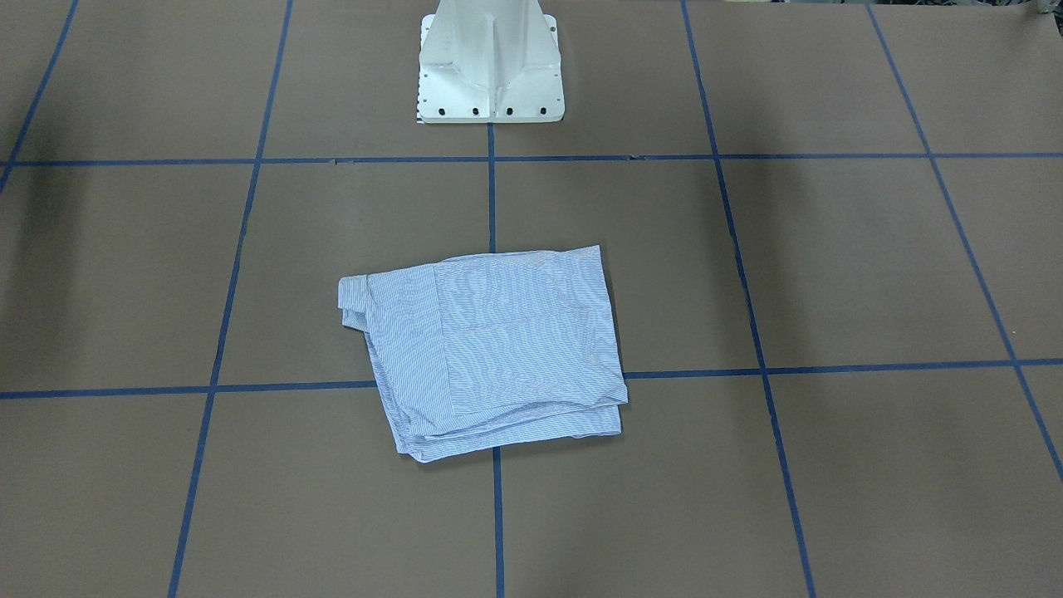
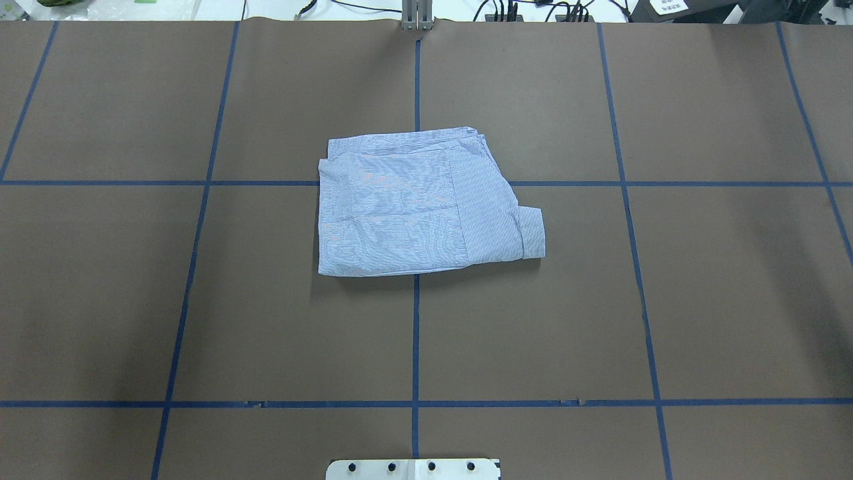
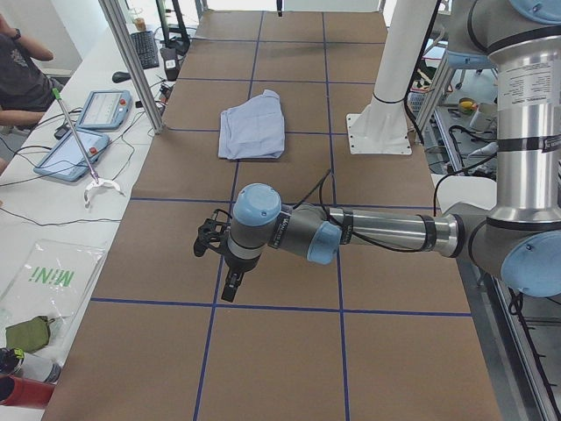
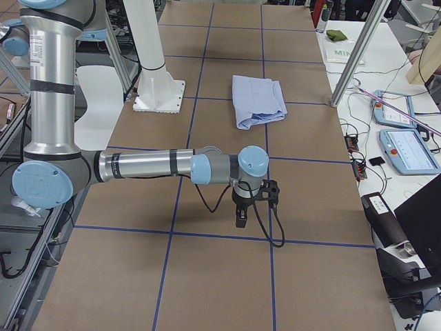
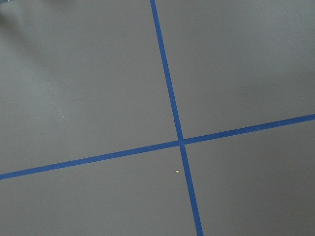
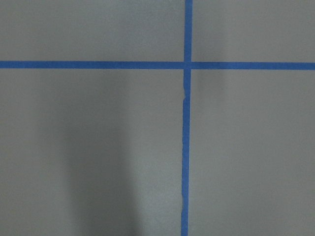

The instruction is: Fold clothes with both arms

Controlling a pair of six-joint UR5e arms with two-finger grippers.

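The light blue, finely white-striped button-up shirt (image 2: 413,207) lies folded into a compact, roughly square packet near the middle of the brown paper-covered worktop (image 2: 200,300), across a crossing of the blue tape grid lines (image 2: 415,333) and in front of the white metal pedestal base (image 1: 488,75). Its layers are stacked flat and one sleeve cuff pokes out at the corner on the robot's right, so the folding looks done or nearly so. Both silver-tubed jointed arms reach out low over opposite ends of the worktop, well apart from the shirt, probably parked there to leave the packet undisturbed and in plain sight. The black left claw (image 3: 230,288) and the black right claw (image 4: 240,219) point down at bare worktop, and each wrist view shows only brown paper and tape. Neither claw carries cloth, but I cannot tell whether they are released or clenched, since they appear only in the side views
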